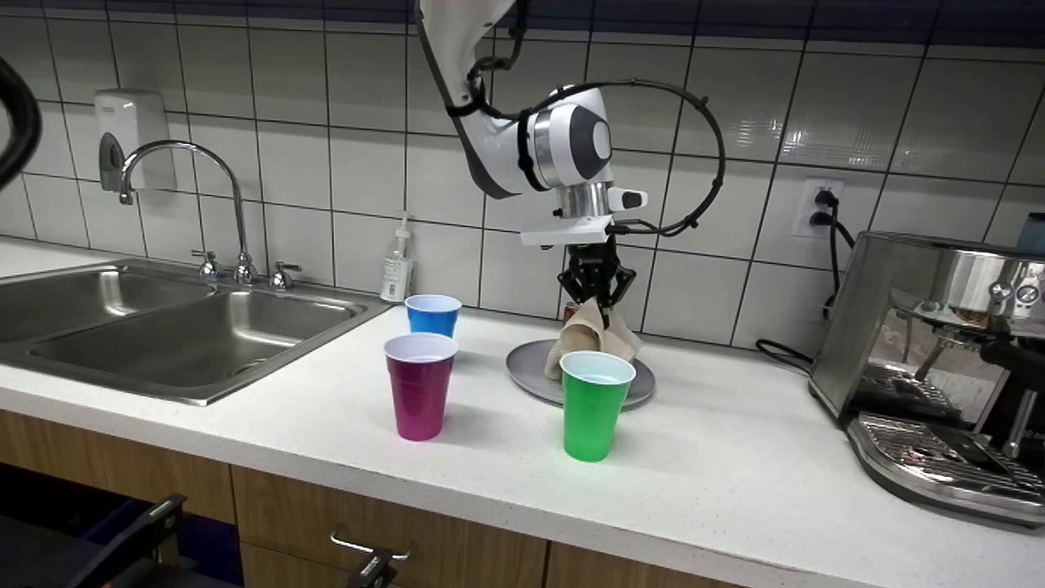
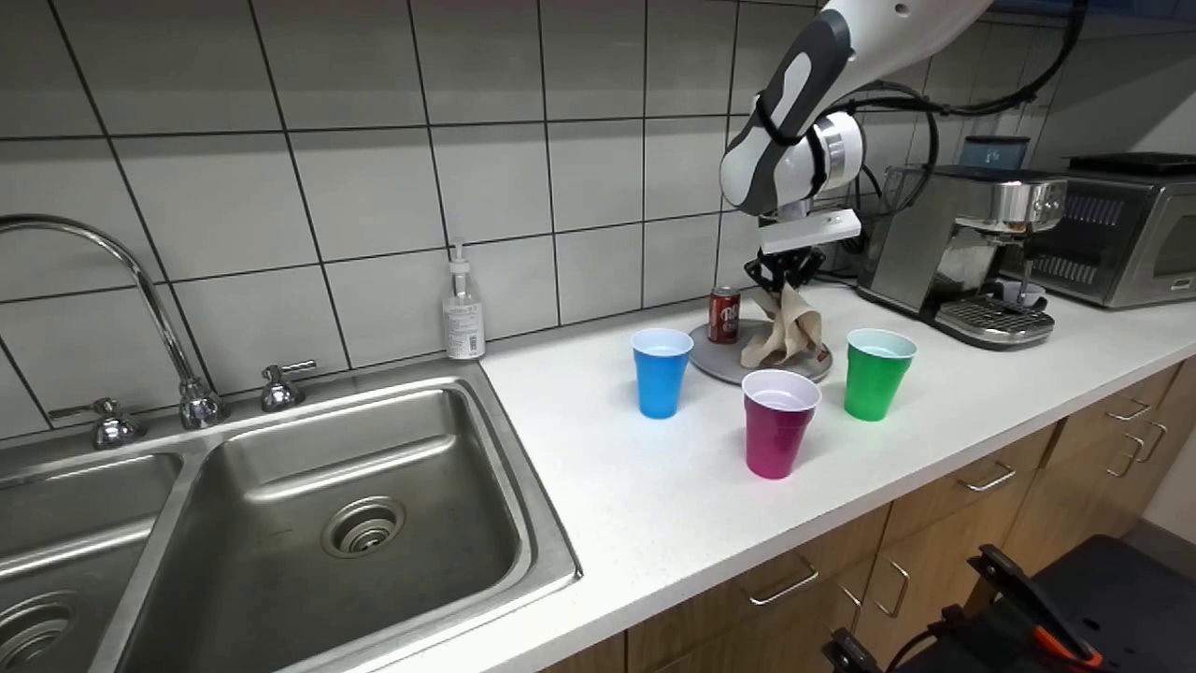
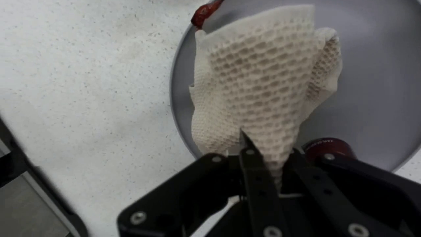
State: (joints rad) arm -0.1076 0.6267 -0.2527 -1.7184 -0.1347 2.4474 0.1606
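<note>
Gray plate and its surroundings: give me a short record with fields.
Gripper: shut on the beige towel
Towel: bunched, over the gray plate
On the plate: red can, upright
At the plate's edge: small red item, unclear what
On the counter: blue cup, magenta cup, green cup, all upright
Also in view: sink, pump bottle, coffee machine

i hold a beige, honeycomb-textured towel clamped in my gripper. it is bunched and creased, narrowing where i pinch it, with its wider folds flaring out and hanging down over the grey plate, inside the rim.
</note>
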